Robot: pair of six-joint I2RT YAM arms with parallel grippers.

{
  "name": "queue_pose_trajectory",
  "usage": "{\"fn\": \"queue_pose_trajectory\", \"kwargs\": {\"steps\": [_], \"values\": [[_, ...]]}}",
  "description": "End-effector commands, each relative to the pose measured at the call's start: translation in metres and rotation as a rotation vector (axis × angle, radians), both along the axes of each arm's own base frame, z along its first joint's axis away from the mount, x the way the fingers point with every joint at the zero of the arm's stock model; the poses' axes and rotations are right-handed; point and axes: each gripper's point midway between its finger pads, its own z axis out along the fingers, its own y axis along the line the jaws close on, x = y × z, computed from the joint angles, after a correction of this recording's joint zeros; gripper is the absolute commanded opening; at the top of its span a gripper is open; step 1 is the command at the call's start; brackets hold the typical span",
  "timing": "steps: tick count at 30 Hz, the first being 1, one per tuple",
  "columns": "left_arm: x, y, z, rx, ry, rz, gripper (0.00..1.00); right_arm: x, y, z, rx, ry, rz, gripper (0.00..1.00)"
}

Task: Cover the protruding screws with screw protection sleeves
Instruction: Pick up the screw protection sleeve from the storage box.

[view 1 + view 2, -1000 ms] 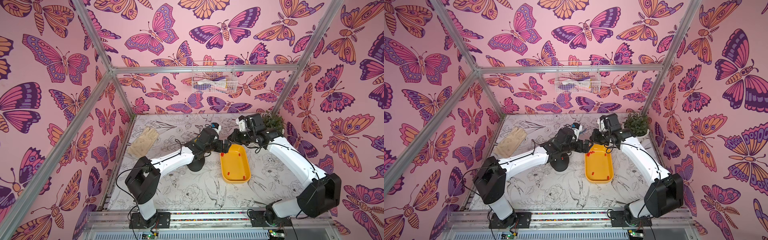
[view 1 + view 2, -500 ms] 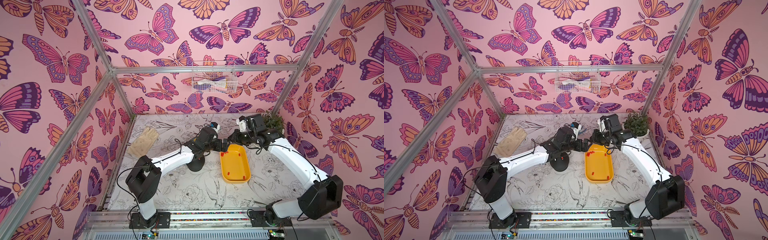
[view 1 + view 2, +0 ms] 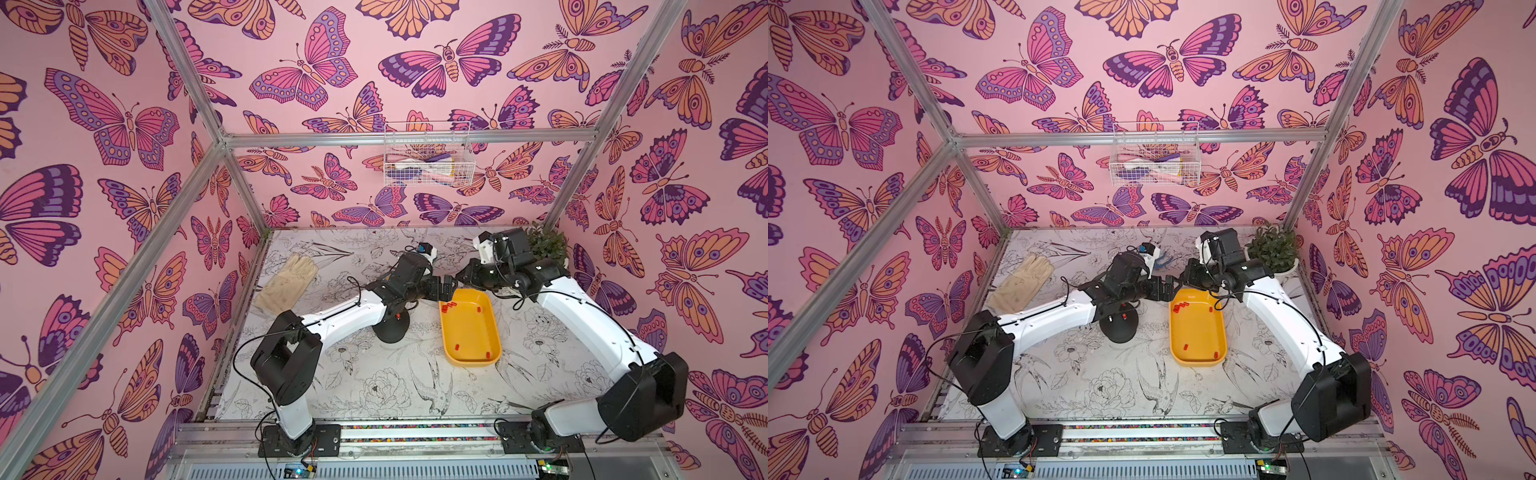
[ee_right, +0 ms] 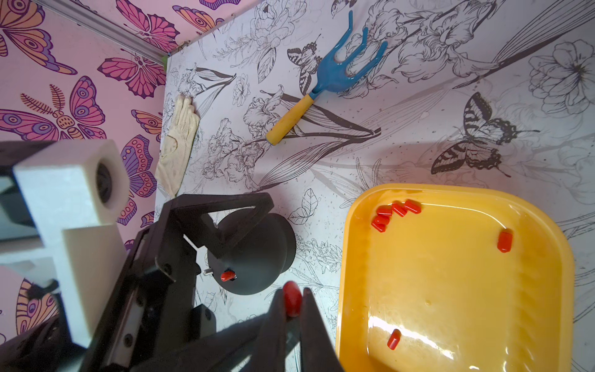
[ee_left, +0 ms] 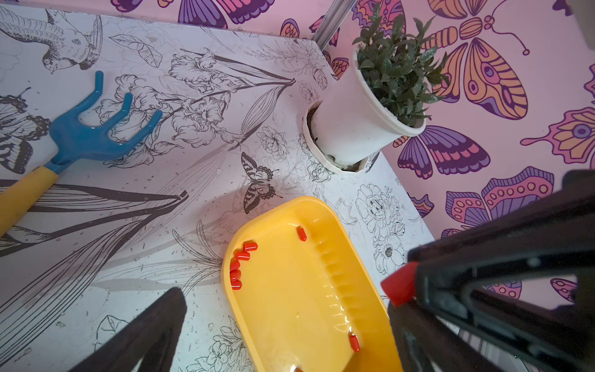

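On the surface point(image 3: 357, 399), the dome point(image 3: 390, 330) stands just left of the tray point(image 3: 471, 361). The glove point(image 3: 286, 284) lies far left, the rake point(image 4: 335, 74) behind both, the potted plant point(image 3: 544, 245) in the back right corner. Sleeves point(image 3: 448, 307) lie in the tray, most in its back left corner; a basket point(image 3: 426, 164) hangs on the back wall

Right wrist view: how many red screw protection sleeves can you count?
9 sleeves: five cluster in a yellow tray corner, two lie apart in it, one caps a screw on the black dome, one sits in the right gripper. More may lie outside the frame.
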Motion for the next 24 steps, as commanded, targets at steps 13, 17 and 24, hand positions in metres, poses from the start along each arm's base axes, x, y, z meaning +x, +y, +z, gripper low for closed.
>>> {"fn": "queue_pose_trajectory", "kwargs": {"steps": [13,17,24], "values": [[-0.004,0.009,0.003,-0.048,0.025,0.02,1.0,-0.005,-0.003,0.001,0.003,0.002,-0.001,0.12],[-0.016,0.022,0.007,-0.045,0.028,0.033,1.0,-0.004,-0.002,-0.001,-0.003,0.0,0.008,0.12],[-0.036,0.062,0.024,0.009,0.026,0.072,1.0,-0.008,0.01,-0.004,-0.07,-0.012,0.074,0.12]]}}
